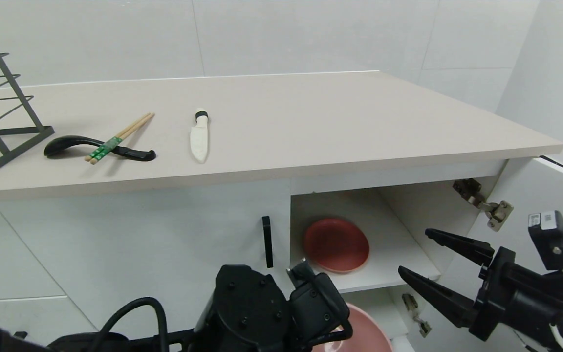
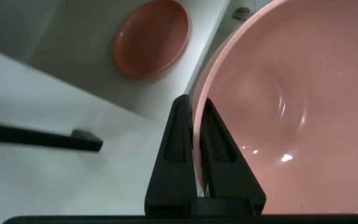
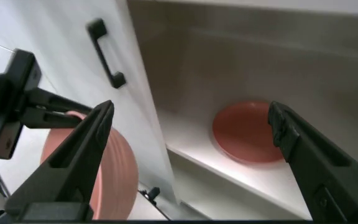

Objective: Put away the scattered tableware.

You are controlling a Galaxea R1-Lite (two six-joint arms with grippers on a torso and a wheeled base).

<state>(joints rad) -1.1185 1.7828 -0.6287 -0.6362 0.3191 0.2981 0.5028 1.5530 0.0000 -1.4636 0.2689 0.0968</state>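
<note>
Under the countertop [image 1: 311,122], left fingers [image 2: 178,155] pinch the pink bowl [image 2: 291,112] (tipped on edge) at its rim; right fingers [image 1: 433,291] spread.

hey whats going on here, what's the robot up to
The robot is putting tableware away. Its left gripper is shut on the rim of a pink bowl, held low in front of an open cabinet, where a red plate already lies on the shelf. The right gripper is open and empty beside it. A black spoon, chopsticks and a pale knife lie on the counter.
</note>
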